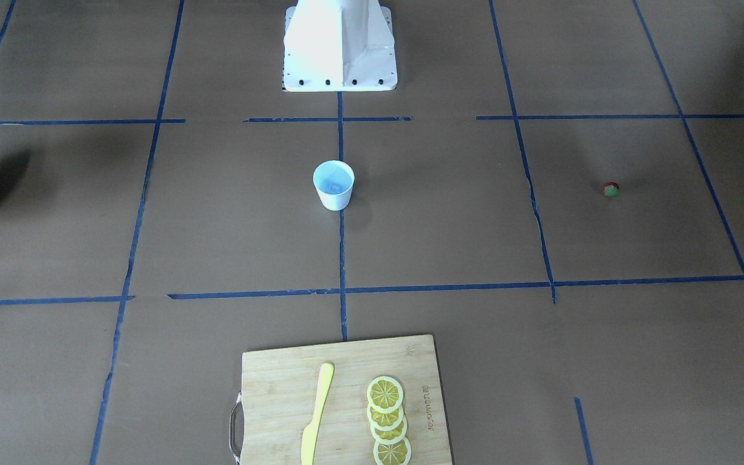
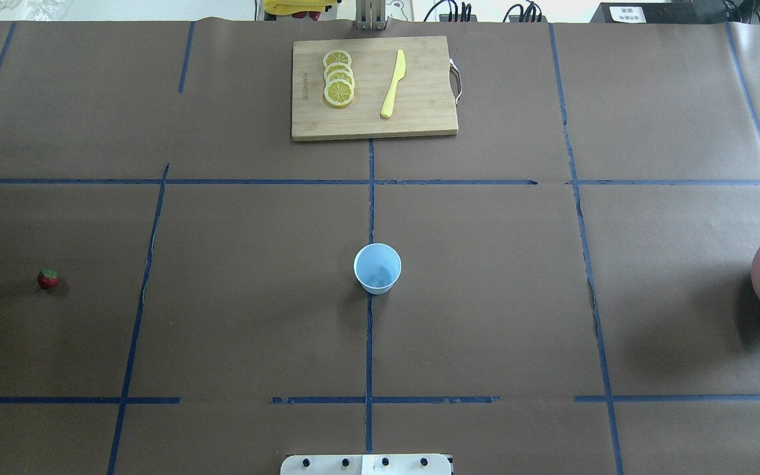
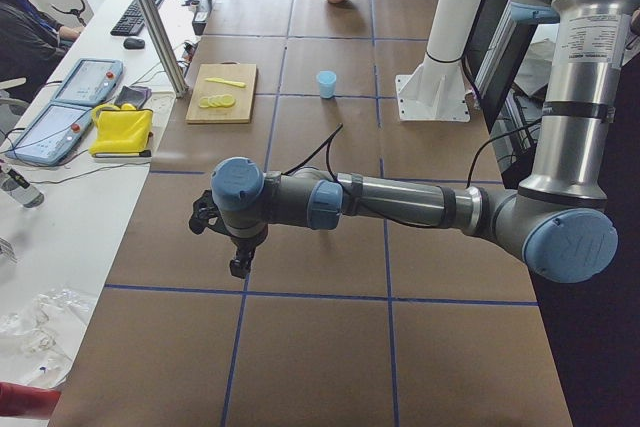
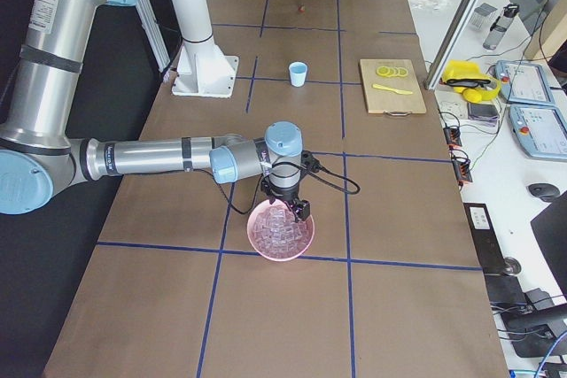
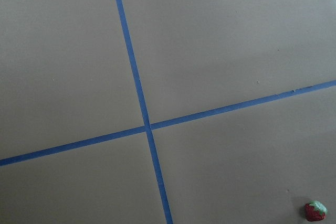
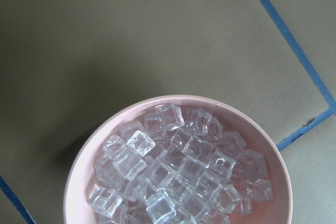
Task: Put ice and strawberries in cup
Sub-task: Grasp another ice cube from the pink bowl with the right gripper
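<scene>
Since the small clear glassy ice cubes point(image 6: 178, 177) were judged light, hard and slippery, a pinch across flat faces was favoured. They were heaped in the round pink bowl point(image 6: 84, 153), below the right pincer point(image 4: 299, 212). The tiny red strawberry point(image 2: 48, 278), judged light, lay on the tabletop point(image 2: 254, 330), well apart from the small white tapered cup point(image 2: 377, 267), seemingly near-empty. Both the left pincer point(image 3: 237, 265) and the right were open.
</scene>
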Robot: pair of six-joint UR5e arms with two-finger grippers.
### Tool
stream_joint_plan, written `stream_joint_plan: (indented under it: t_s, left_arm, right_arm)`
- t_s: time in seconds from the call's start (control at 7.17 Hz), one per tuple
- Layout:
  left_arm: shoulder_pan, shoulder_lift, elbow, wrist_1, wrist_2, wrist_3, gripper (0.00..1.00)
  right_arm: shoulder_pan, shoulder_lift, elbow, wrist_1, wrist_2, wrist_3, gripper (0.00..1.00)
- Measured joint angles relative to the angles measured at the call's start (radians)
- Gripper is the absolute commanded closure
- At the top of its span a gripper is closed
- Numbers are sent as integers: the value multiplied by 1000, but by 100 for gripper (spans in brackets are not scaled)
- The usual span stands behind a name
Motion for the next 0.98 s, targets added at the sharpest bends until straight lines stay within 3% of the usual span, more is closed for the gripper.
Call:
stream_joint_plan:
  t_s: [0.7, 0.98]
  left_arm:
    - [3, 1, 1, 1, 0, 1, 0]
    - [3, 2, 2, 0, 1, 1, 0]
  right_arm:
    - [-83, -1, -66, 12, -42, -34, 3]
    - [-110, 0, -113, 70, -62, -32, 4]
